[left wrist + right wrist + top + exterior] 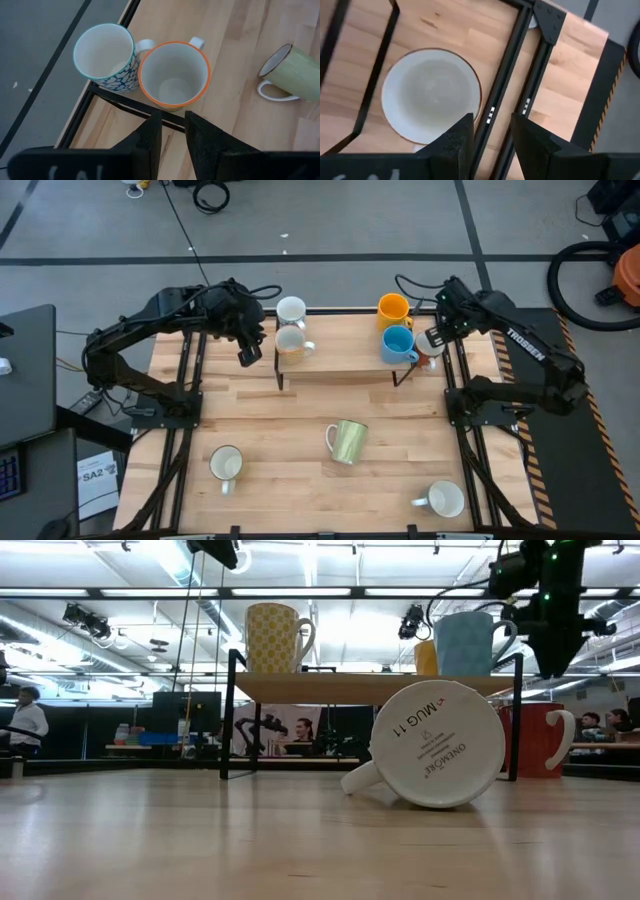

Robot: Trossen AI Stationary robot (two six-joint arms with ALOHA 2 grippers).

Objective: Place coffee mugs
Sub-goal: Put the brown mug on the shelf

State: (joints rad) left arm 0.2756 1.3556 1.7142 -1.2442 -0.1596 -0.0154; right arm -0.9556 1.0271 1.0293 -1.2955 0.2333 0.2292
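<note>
1. Hovering the right gripper (492, 135), fingers apart and empty, over the red mug (432, 95) on the bench (560, 75), just beside the shelf (340, 370).
2. Lowering straight down, straddling one wall, steering clear of the black rail (505, 90).
3. Standing upright, mouth facing up, long axis vertical.
4. Waiting at the shelf's other end: left gripper (172, 130), fingers slightly parted, carrying nothing.

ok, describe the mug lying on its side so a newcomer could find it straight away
Start at the wooden shelf on black legs across the far half of the table; four mugs stand on it. Come forward from its middle to the open tabletop: the larger pale yellow-green ceramic mug lies there. It is the only mug tipped on its side, and the two white mugs nearer the front edge, left and right, stand upright.
</note>
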